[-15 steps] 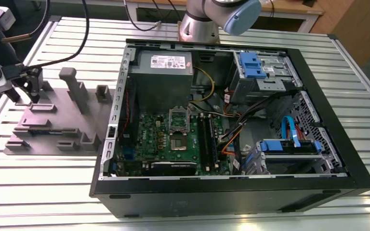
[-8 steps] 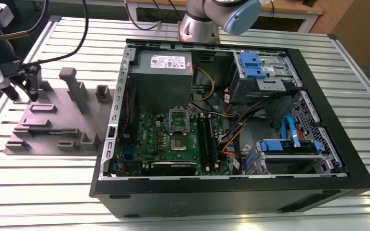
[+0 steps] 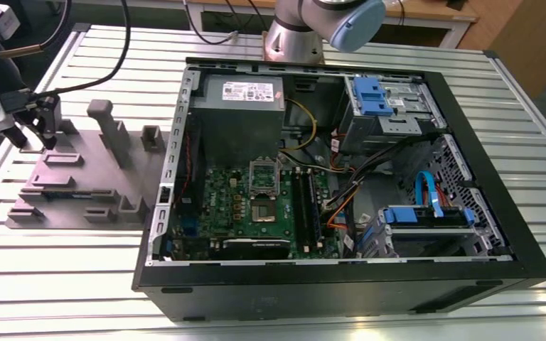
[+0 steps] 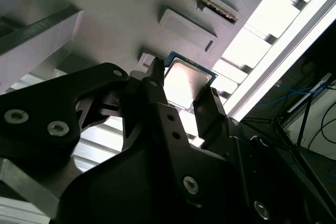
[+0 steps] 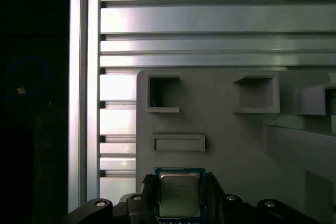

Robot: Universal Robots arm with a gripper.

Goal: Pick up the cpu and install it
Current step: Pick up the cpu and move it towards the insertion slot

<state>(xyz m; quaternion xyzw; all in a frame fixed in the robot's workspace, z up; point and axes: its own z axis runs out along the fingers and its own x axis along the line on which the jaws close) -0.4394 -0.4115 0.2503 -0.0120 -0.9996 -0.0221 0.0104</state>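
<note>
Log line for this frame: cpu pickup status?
gripper | jaws shut on silvery-grey square cpu chip | over grey moulded parts tray | open black computer case apart, exterior view's right

— What sits on the slatted metal tabletop (image 3: 65,270)?
— A grey moulded fixture (image 3: 83,181) with upright posts and shallow recesses, towards the exterior view's left. Just beside it lies an open black computer case (image 3: 349,291)
— And inside?
— A green motherboard (image 3: 218,195), a grey power supply (image 3: 239,117) with a white label, blue drive brackets (image 3: 372,96), loose coloured cables (image 3: 426,190)

The cpu (image 5: 180,195) sits between the tool's (image 5: 180,179) fingers (image 5: 212,192), over the fixture (image 5: 236,145).
</note>
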